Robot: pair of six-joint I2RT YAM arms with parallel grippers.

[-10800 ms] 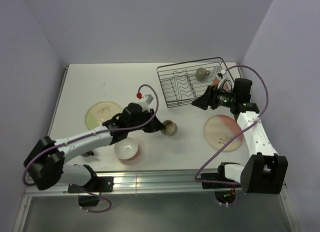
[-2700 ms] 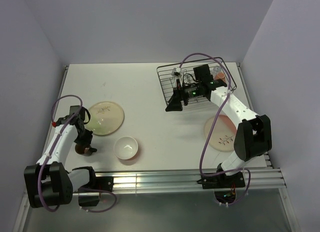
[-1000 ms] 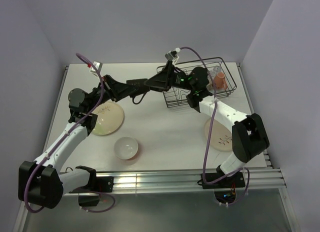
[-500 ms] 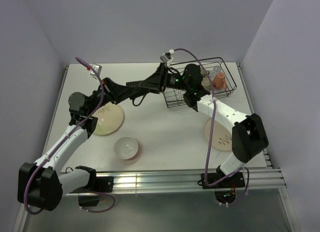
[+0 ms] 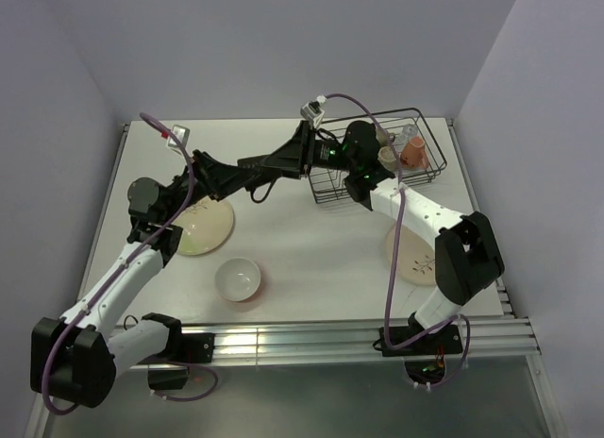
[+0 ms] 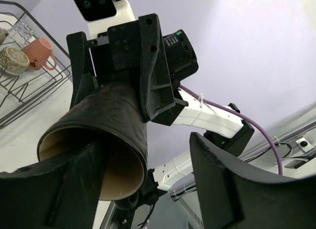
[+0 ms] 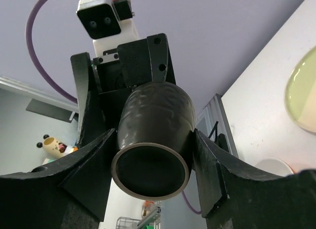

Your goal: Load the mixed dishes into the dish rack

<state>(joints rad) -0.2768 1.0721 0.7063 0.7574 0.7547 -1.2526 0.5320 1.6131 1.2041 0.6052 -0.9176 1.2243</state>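
Observation:
A small brown cup [image 6: 108,120] hangs in mid-air left of the dish rack [image 5: 330,194], between both grippers. My right gripper [image 7: 154,140] is shut on it, one finger pressed to each side of the cup [image 7: 155,120]. My left gripper [image 6: 145,150] stands open at the cup's mouth. One of its fingers [image 6: 64,189] is at the rim and the other [image 6: 232,189] is well clear of the cup. In the top view the two grippers meet nose to nose, left gripper [image 5: 255,172] and right gripper [image 5: 316,153], and the cup is hard to make out there.
In the rack sit a pink mug [image 5: 413,153], an olive cup [image 5: 387,157] and a clear glass [image 5: 408,136]. On the table lie a cream plate [image 5: 200,223], a white bowl [image 5: 238,278] and a cream-and-pink plate [image 5: 415,254], which is partly under the right arm.
The right jaws have closed onto the brown cup and the left jaws have opened off it. Both arms have moved well up and across.

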